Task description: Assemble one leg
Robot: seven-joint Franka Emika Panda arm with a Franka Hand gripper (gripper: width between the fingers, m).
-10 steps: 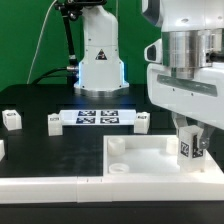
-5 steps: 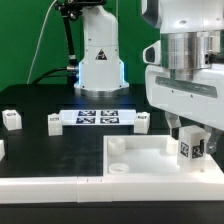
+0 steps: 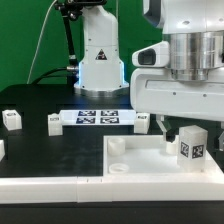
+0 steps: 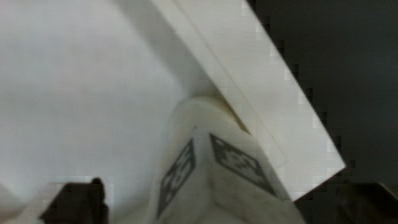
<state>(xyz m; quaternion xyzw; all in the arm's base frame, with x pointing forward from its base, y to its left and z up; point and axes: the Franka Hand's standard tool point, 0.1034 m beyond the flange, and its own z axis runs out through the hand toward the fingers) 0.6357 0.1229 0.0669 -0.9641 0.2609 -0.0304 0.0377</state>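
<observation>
Exterior view shows you the leg (image 3: 189,146) upright on the tabletop panel (image 3: 150,158) near the desk's front edge; gripper (image 4: 228,205) released, fingers straddling it

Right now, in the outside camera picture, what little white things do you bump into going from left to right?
Small white piece at the far left → second small piece → marker board → small piece just past the board → the leg standing on the big white panel.
</observation>
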